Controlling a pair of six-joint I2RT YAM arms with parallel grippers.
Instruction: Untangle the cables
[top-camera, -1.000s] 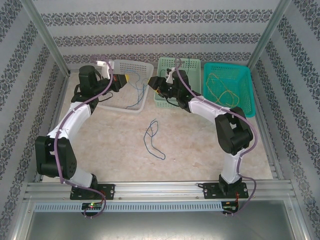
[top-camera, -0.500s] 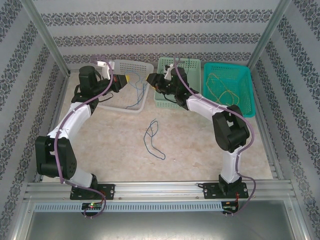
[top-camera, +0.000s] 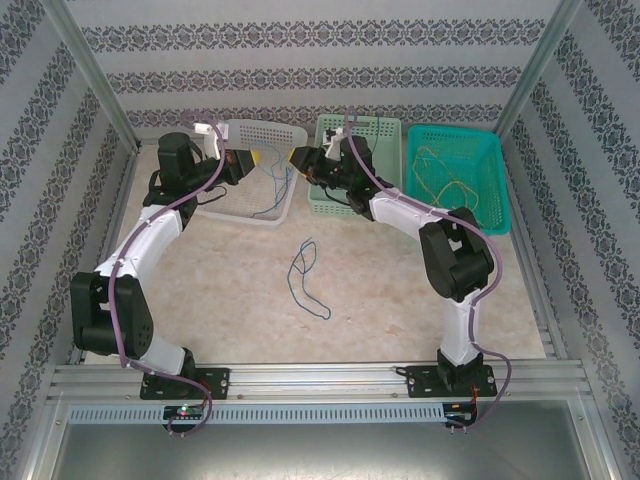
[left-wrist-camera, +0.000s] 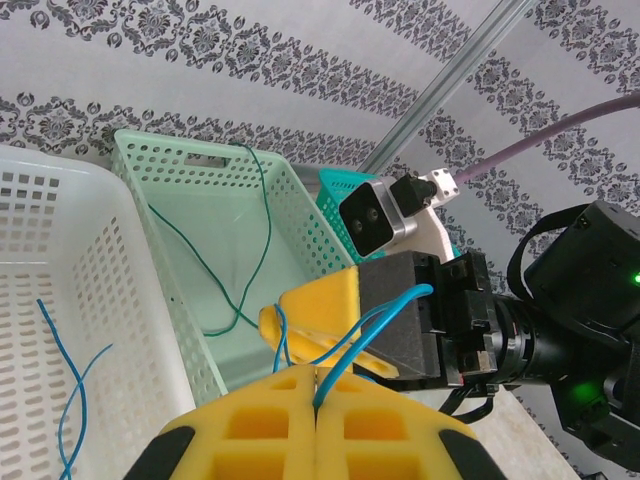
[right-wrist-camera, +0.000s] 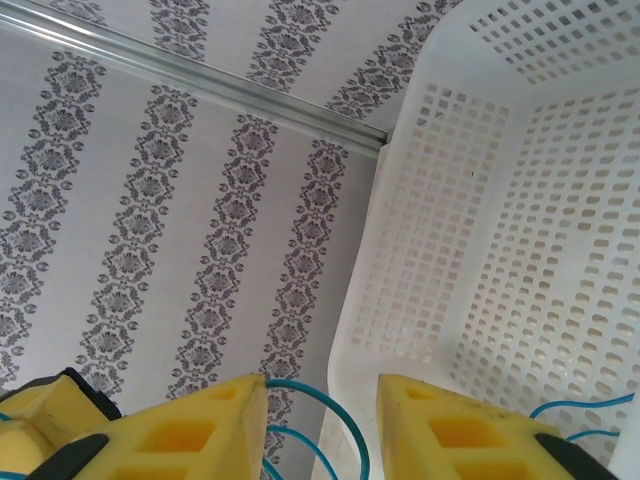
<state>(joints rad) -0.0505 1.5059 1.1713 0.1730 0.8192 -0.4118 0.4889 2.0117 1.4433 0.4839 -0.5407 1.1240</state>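
the right gripper (right-wrist-camera: 322, 392) has edged left toward the left gripper (left-wrist-camera: 315, 388), above the rim of the white basket (top-camera: 285, 135). we see the left jaws pressed together on the light blue cable (left-wrist-camera: 410, 296), which trails down into that basket. the right jaws stand apart, with a loop of the same cable in the gap. the dark blue cable (top-camera: 292, 268) lies loose on the table (top-camera: 380, 290), the green cable (left-wrist-camera: 266, 230) in the green basket (left-wrist-camera: 160, 145), the yellow cable (top-camera: 440, 185) in the teal basket (top-camera: 490, 150).
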